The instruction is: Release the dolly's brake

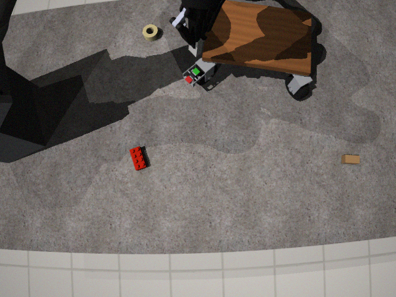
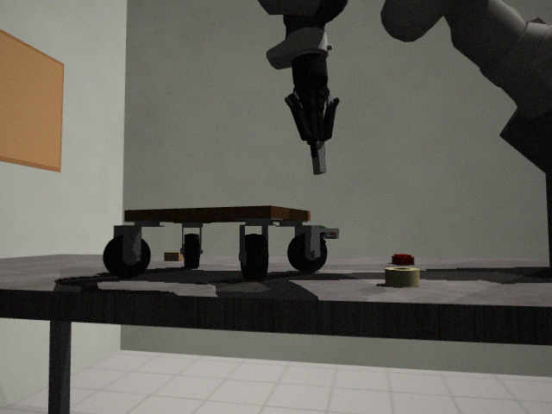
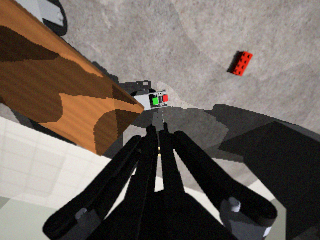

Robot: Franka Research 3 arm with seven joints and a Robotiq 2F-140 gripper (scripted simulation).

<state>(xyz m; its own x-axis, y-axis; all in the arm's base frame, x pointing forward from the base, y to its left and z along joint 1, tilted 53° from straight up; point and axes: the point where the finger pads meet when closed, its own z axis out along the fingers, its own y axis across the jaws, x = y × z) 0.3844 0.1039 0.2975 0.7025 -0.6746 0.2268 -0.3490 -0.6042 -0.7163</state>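
Observation:
The dolly (image 1: 260,36) has a wooden deck and stands on its black casters on the table; it also shows in the side view (image 2: 216,214) and the wrist view (image 3: 60,95). The brake pedal (image 1: 192,75) sticks out from one corner caster, with a green end (image 1: 195,71) and a red end (image 1: 189,79). In the wrist view the pedal (image 3: 160,99) lies just ahead of my fingertips. In the side view the pedal (image 2: 329,232) looks about level. My gripper (image 2: 318,165) is shut and empty, well above the pedal corner.
A roll of tape (image 1: 150,32) lies left of the dolly. A red toy brick (image 1: 139,158) lies toward the table's middle. A small wooden block (image 1: 350,159) lies at the right. The table edge runs along the bottom of the overhead view.

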